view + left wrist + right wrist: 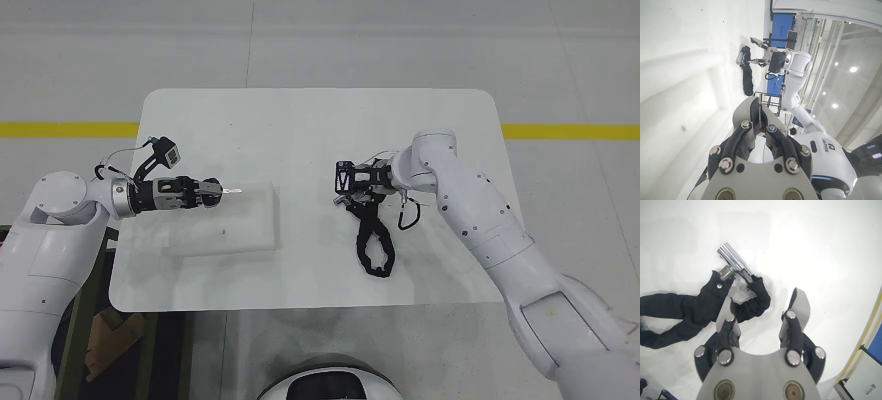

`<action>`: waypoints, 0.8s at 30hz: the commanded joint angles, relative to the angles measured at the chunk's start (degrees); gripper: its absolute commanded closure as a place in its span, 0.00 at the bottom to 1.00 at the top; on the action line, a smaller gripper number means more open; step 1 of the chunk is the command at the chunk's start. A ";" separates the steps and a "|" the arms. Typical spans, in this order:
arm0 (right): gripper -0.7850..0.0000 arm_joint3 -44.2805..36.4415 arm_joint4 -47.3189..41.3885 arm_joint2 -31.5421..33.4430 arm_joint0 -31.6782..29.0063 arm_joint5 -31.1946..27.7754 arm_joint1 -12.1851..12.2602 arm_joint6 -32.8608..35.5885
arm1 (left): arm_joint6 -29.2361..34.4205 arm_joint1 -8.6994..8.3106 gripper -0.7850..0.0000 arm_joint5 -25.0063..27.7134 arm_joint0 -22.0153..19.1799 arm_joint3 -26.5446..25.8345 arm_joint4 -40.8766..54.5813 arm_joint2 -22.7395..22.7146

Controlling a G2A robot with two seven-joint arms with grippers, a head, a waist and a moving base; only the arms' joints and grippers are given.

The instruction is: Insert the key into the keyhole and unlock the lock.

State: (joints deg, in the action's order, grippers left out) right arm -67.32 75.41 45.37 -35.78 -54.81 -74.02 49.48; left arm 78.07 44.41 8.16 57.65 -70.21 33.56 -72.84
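The lock has a chrome cylinder (734,259) and a black fabric-sleeved chain (687,308); it lies on the white table (320,120) right of centre, with its loop (372,250) trailing toward the front edge. My right gripper (764,308) hovers open just beside the cylinder, one finger close against the sleeve. In the top view the right gripper (343,181) sits at the chain's far end. My left gripper (213,190) is shut on the key (232,190), whose blade points toward the lock, a good distance left of it. The key (759,111) shows edge-on between the left pads.
A low white foam block (225,225) lies on the table under and in front of the left gripper. Bare table separates the block from the lock (745,70). A yellow floor line (60,129) runs beneath the table.
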 commanded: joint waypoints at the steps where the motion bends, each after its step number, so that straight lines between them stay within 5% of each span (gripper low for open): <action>1: 0.51 1.06 -0.20 -0.72 0.69 0.14 -0.40 0.14 | 0.00 0.00 1.00 0.00 0.00 0.00 0.00 0.00; 5: 0.44 2.60 -0.57 -1.49 1.72 -0.05 -0.87 -0.05 | 0.00 0.00 1.00 0.00 0.00 0.00 0.00 0.00; 13: 0.55 4.98 -1.99 -2.47 2.47 0.24 -1.94 0.24 | 0.00 0.00 1.00 0.00 0.00 0.00 0.00 0.00; 16: 0.69 6.06 -2.37 -2.76 2.83 0.62 -2.44 0.61 | 0.00 0.00 1.00 0.00 0.00 0.00 0.00 0.00; 18: 1.00 6.82 -2.59 -2.74 3.09 0.88 -2.67 0.87 | 0.00 0.00 1.00 0.00 0.00 0.00 0.00 0.00; 24: 1.00 9.03 -6.22 -0.16 3.64 -0.30 -2.04 -0.31 | 0.00 0.00 1.00 0.00 0.00 0.00 0.00 0.00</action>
State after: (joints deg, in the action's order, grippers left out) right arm -58.79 70.92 44.19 -32.30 -54.30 -76.45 49.98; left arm 78.07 44.41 8.16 57.65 -70.21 33.56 -72.84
